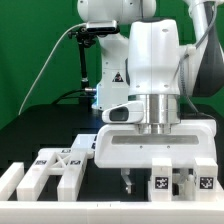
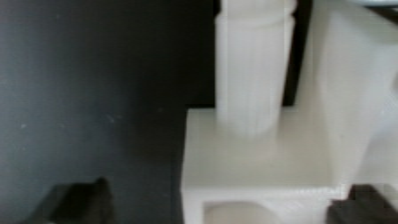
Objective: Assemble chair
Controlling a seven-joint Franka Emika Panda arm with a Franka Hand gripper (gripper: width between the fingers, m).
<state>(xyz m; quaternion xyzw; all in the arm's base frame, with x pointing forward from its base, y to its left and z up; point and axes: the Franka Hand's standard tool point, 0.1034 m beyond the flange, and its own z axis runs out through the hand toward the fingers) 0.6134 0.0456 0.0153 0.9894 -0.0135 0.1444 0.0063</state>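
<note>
Wrist view: claw (image 2: 228, 204) spread, clr of chair (image 2: 267, 150) edges.

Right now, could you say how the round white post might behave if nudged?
The round post looks rigid, so it probably won't flex. Its round section suggests it could roll if loose, though its end meets the white block, which may hold it.

White arm (image 1: 152, 60) reaching down, wrist vertical, gripper (image 2: 222, 203) low, fingers (image 2: 71, 203) spread wide apart.
</note>
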